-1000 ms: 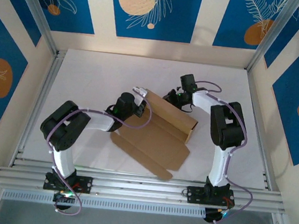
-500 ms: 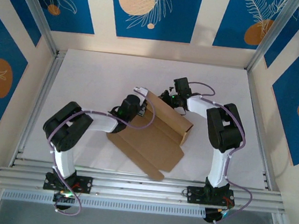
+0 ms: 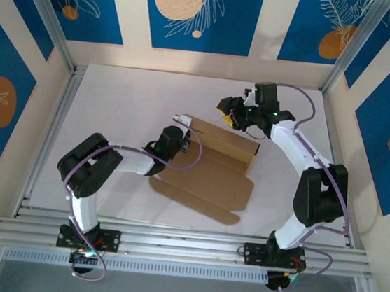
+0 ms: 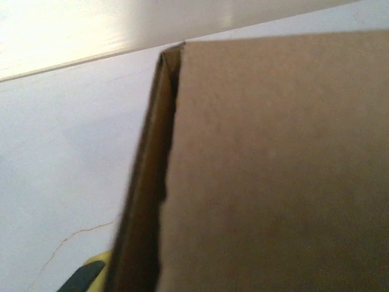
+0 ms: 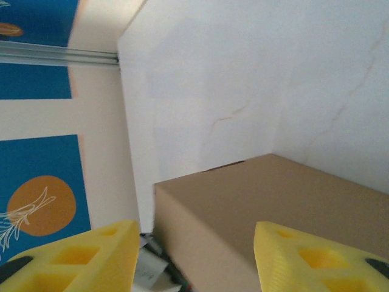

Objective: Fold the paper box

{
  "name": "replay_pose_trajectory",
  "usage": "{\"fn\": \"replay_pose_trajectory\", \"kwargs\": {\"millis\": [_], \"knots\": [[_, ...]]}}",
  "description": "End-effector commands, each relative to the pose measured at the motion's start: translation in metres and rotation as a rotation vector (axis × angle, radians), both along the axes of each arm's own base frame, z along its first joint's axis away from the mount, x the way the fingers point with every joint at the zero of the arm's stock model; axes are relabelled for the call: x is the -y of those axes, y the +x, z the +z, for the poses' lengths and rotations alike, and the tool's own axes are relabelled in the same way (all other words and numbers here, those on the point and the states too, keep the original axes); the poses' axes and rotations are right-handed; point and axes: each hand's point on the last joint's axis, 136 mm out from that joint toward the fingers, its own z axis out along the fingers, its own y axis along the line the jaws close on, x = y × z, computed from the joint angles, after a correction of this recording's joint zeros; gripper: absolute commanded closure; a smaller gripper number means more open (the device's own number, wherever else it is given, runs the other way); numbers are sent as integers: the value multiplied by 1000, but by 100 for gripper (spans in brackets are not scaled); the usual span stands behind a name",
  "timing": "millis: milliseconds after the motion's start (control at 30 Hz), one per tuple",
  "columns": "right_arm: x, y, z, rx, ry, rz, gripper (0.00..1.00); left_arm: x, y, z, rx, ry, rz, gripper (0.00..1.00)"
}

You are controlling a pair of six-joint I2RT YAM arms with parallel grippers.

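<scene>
Mid-table, brown paper box [image 3: 209, 179] half-folded, rear wall upright, right gripper [image 5: 194, 249] open, left gripper [image 3: 182, 124] state unclear

White table [image 3: 115, 102] with the brown paper box [image 3: 208, 183] near its middle

Paper box [image 3: 209, 179] sits around the middle of my worktop [image 3: 115, 102], a bit closer to the near edge. Its flat panels spread out toward the near edge, and its upright wall runs along the far side. My left claw [image 3: 181, 122] is right at that wall's left end. My right claw [image 3: 228, 112] hangs behind the wall, toward the far edge, apart from the box.
</scene>
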Motion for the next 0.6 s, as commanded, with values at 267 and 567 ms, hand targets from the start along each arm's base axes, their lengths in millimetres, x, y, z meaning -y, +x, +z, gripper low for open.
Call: {"fn": "replay_pose_trajectory", "kwargs": {"millis": [267, 567], "knots": [[7, -23, 15, 26, -47, 83, 45, -14, -26, 12, 61, -39, -52, 26], [5, -17, 9, -17, 3, 87, 46, -18, -27, -15, -50, 35, -33, 34]]}}
